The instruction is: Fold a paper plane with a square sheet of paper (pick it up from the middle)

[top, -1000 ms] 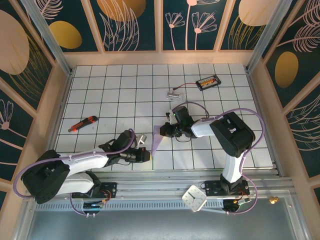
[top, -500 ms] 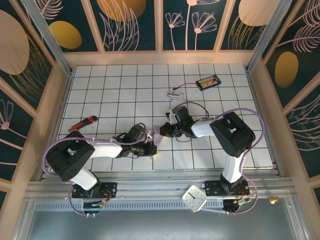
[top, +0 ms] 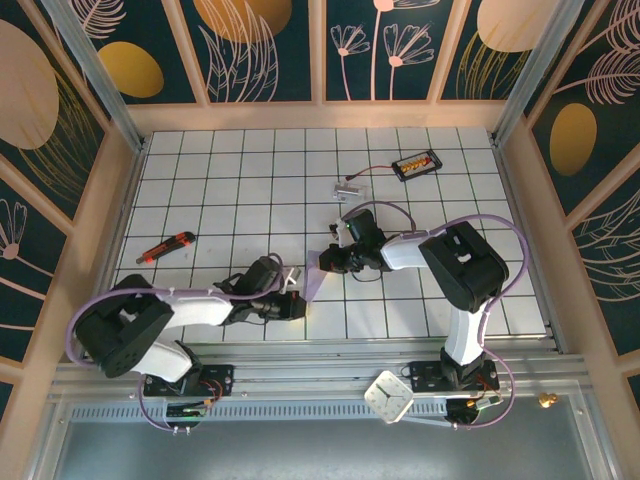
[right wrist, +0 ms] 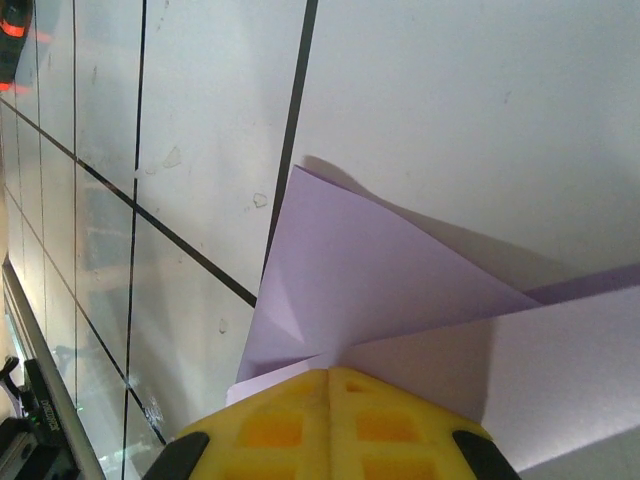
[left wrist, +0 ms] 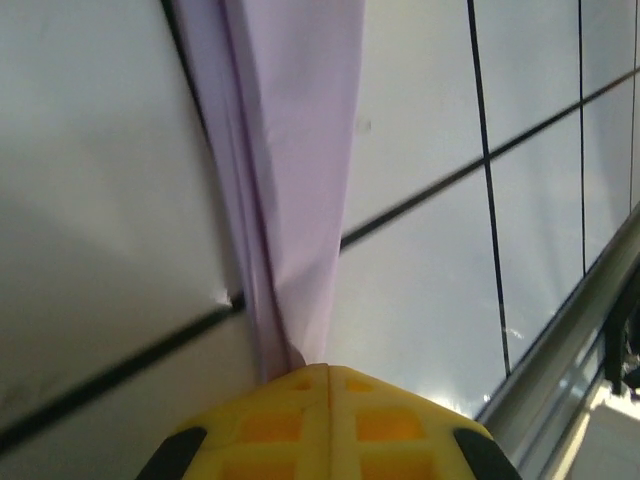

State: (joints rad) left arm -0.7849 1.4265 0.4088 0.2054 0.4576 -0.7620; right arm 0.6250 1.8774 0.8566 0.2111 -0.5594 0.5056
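Note:
The lavender paper plane (top: 314, 280) lies as a slim folded dart on the white tiles between my two grippers. My left gripper (top: 295, 304) is shut on its narrow near tip; in the left wrist view the yellow fingertips (left wrist: 328, 368) meet on the pleated paper plane (left wrist: 295, 150), which runs away up the frame. My right gripper (top: 329, 262) is shut on the wide far end. In the right wrist view its fingertips (right wrist: 328, 372) pinch the paper plane (right wrist: 370, 290) where two flaps spread out over the tile.
A red and black utility knife (top: 166, 247) lies at the left. A small clear plastic piece with a wire (top: 348, 186) and a black holder with orange cells (top: 415, 164) sit at the back. A white clock-like square (top: 389, 396) rests on the front rail.
The left arm swung its elbow in over the tiles and then partly back, its gripper staying at the plane's near tip. The right arm has hardly moved.

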